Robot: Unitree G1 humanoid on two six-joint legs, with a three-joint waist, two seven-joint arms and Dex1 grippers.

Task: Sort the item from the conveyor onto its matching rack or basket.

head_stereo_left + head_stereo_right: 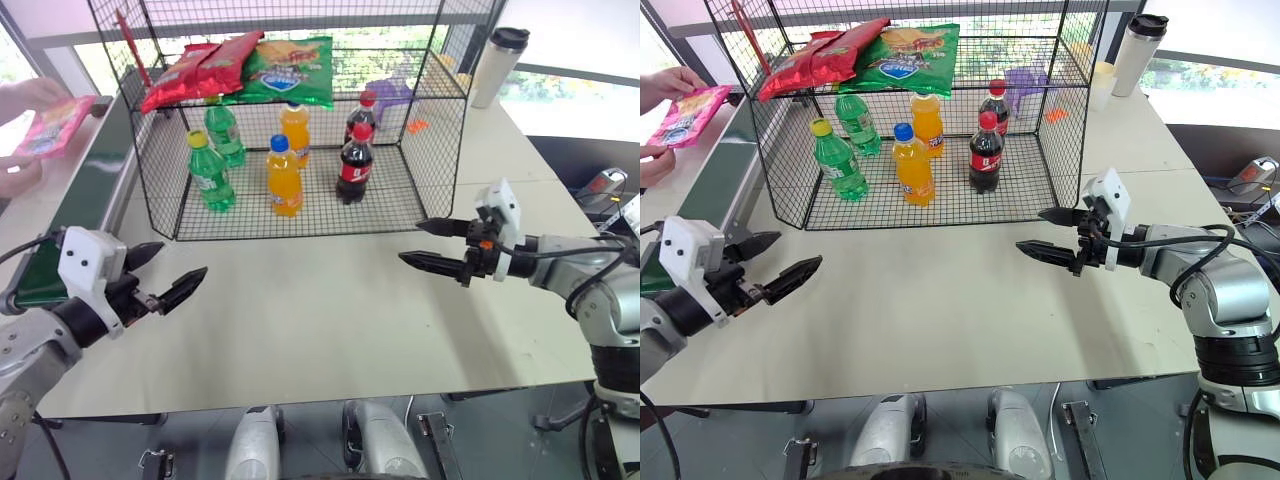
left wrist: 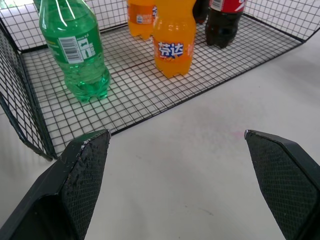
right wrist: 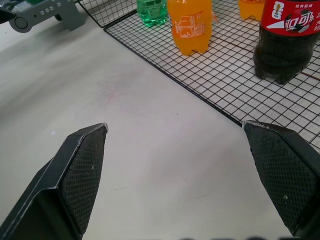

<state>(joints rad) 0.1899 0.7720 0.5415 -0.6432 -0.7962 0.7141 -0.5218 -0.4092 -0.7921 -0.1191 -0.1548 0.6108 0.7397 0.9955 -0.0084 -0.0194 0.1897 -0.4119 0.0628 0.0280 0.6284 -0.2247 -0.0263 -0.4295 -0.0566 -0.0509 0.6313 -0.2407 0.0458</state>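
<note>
Both the left gripper (image 1: pixel 168 272) and right gripper (image 1: pixel 425 244) hover with fingers spread wide over bare desk (image 1: pixel 300 320). Beyond, the wire rack (image 1: pixel 290 130) holds bottles; the cola bottle (image 3: pixel 286 37) reads 可口可乐. Farthest left, a person's hand (image 1: pixel 670 84) holds the pink crisp bag (image 1: pixel 688 113) above the conveyor (image 1: pixel 95 180).

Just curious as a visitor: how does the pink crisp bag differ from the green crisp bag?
The pink crisp bag is held in a person's hands by the conveyor; the green crisp bag lies on the rack's upper shelf. The pink one looks smaller, the green one wider. Both are flat snack packets.
</note>
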